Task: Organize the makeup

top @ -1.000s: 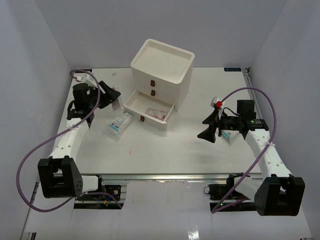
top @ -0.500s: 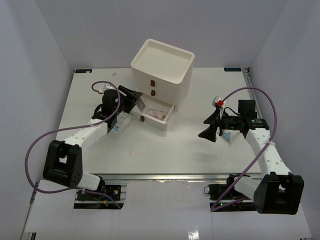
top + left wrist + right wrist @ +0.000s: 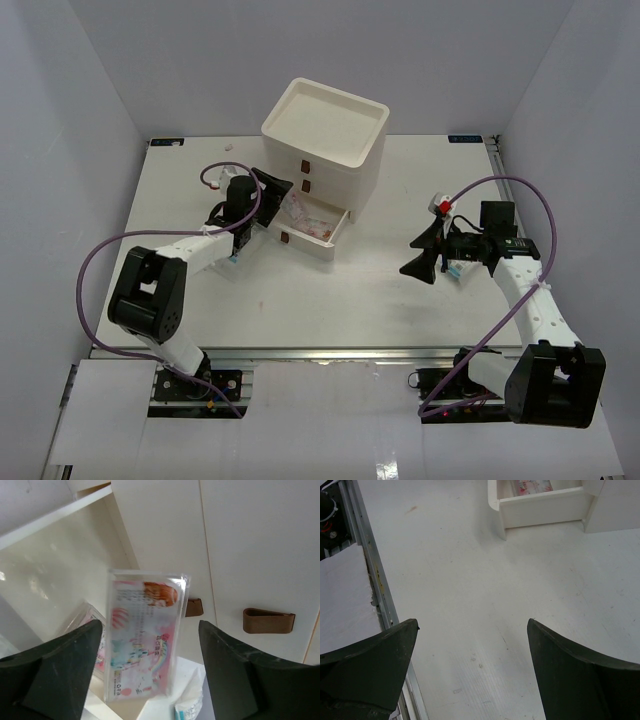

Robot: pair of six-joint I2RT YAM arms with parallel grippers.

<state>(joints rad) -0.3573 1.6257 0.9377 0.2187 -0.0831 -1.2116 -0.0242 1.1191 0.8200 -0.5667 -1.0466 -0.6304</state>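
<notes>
My left gripper (image 3: 277, 194) (image 3: 150, 630) hangs open over the left end of the pulled-out bottom drawer (image 3: 318, 243). A clear sachet with pink-red print (image 3: 142, 635) (image 3: 296, 208) stands loose between its fingers, with a gap at each side. Another pink sachet (image 3: 86, 626) lies in the drawer, and a blue-print sachet (image 3: 192, 711) lies on the table below. My right gripper (image 3: 412, 255) (image 3: 472, 665) stands open over bare table at the right, holding nothing. The right wrist view shows the drawer front (image 3: 540, 504) far ahead.
The cream box with three drawers (image 3: 325, 125) stands at the back centre, with brown pull tabs (image 3: 268, 620) on its shut drawers. A small white-blue item (image 3: 455, 269) lies under my right wrist. The table's metal front rail (image 3: 367, 565) runs on the left in the right wrist view.
My left arm moved from just left of the open drawer to over it, carrying the pink sachet. Its jaws then widened and let go of it. The right arm stayed still.
</notes>
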